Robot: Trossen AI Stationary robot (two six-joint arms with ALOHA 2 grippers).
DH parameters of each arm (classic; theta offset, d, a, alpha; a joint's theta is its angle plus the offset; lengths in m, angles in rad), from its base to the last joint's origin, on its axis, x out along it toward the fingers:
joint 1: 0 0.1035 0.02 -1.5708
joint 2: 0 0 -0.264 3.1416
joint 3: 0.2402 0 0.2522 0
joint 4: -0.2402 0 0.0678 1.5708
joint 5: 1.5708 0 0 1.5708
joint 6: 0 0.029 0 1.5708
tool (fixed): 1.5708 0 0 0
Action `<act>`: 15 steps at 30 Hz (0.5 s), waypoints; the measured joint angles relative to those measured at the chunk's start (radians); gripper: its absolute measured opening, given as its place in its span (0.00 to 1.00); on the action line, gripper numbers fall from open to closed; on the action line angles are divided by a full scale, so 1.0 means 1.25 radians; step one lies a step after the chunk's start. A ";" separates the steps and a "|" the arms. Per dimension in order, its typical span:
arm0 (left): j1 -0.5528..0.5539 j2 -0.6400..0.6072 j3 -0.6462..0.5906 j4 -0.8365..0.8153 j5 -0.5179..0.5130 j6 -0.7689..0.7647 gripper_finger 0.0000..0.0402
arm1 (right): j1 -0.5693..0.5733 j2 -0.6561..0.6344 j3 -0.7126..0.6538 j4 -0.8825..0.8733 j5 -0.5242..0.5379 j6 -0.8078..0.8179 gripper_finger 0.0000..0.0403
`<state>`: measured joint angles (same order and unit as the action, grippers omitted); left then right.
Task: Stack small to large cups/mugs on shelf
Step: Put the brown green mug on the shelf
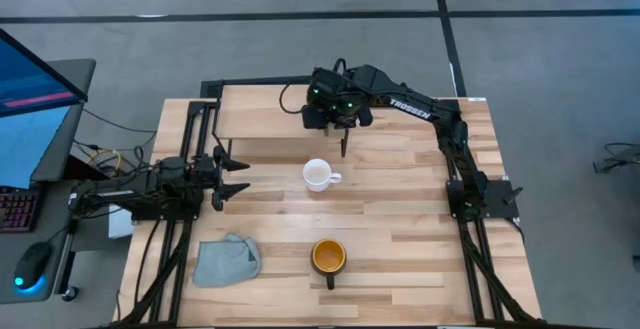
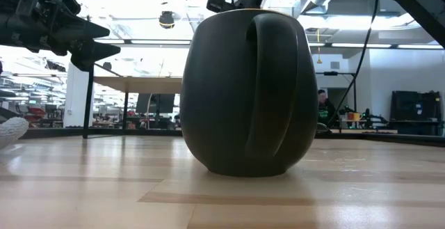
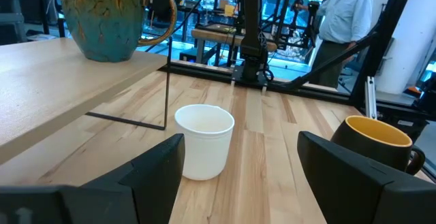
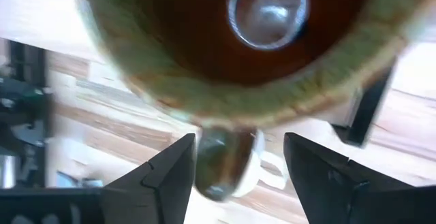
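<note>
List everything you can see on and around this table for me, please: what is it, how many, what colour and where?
white mug: one, white, mid-table, handle toward the right arm's side.
dark mug: one, dark outside, orange-yellow inside, near edge of the table.
olive-tan mug: one, olive-tan and teal glaze, brown inside, standing on the shelf under the right tool.
shelf: one, light wood on thin black legs, far side of the table.
cloth: one, grey-blue, crumpled, near edge beside the left arm.
table: one, pale planks.
person: one, light shirt, in the room beyond the table.
left tool: one, dark, open, waiting at the left edge.
right tool: one, dark, open, above the olive-tan mug.
</note>
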<state>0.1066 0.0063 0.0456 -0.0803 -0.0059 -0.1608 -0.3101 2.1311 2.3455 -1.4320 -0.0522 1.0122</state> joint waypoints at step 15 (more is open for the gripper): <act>0.000 0.000 0.000 0.000 0.000 0.000 0.69 | 0.023 0.000 0.000 -0.024 -0.003 -0.021 0.61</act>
<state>0.1066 0.0064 0.0456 -0.0803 -0.0059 -0.1608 -0.2816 2.1311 2.3454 -1.4615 -0.0555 0.9861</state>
